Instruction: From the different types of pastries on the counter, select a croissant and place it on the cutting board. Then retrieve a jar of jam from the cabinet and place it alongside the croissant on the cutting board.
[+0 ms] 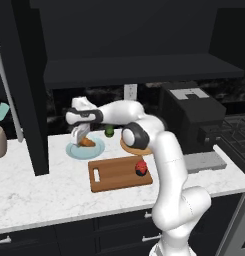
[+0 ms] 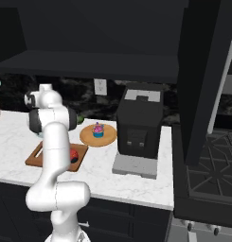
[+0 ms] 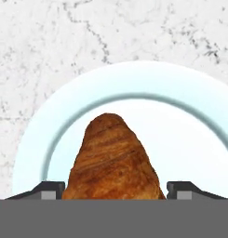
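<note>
At the lower centre of the left base frame, the rectangular brown wooden cutting board (image 1: 119, 173) lies on the white marble counter (image 1: 39, 185), bearing a small red jar (image 1: 141, 167). Farther back, upper left, the tool (image 1: 80, 138) straddles the golden-brown croissant (image 3: 114, 160) on a pale blue round plate (image 3: 190, 135), fingertips (image 3: 183, 188) apart at either flank.

Left base view: from behind the arm's left, facing forward and down over the worktop (image 1: 39, 185). Right base view: from behind its right, same direction; both share the cutting board (image 1: 116, 175) and coffee machine (image 2: 138, 123). Hand view: looking straight down, very near a pale blue plate (image 3: 190, 121).
</note>
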Tool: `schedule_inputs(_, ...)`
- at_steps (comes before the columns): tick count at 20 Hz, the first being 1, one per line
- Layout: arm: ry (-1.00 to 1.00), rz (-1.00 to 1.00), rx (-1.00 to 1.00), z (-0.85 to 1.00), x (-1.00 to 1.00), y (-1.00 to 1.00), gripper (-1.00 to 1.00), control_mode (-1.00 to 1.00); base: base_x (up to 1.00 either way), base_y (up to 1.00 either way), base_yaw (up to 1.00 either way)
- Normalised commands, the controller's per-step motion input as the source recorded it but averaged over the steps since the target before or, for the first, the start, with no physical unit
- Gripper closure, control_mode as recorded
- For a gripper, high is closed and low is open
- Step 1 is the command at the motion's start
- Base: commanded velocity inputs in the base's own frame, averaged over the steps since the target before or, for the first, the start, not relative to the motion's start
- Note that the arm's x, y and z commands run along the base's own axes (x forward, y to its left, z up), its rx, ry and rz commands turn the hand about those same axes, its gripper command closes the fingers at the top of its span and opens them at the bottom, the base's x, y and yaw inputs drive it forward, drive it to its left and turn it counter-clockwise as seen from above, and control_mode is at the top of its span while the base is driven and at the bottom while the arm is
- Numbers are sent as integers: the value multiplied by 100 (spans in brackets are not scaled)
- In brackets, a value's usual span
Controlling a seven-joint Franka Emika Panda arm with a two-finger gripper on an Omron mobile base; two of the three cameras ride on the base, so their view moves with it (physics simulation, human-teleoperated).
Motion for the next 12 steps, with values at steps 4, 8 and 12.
schedule_inputs(4, 1, 0, 0, 32, -58, 0, 100, -100, 0, 0, 0)
schedule_inputs(8, -3, 0, 0, 0, -95, 0, 100, -100, 0, 0, 0)
schedule_inputs(12, -5, -4, 0, 0, -74, -6, 100, -100, 0, 0, 0)
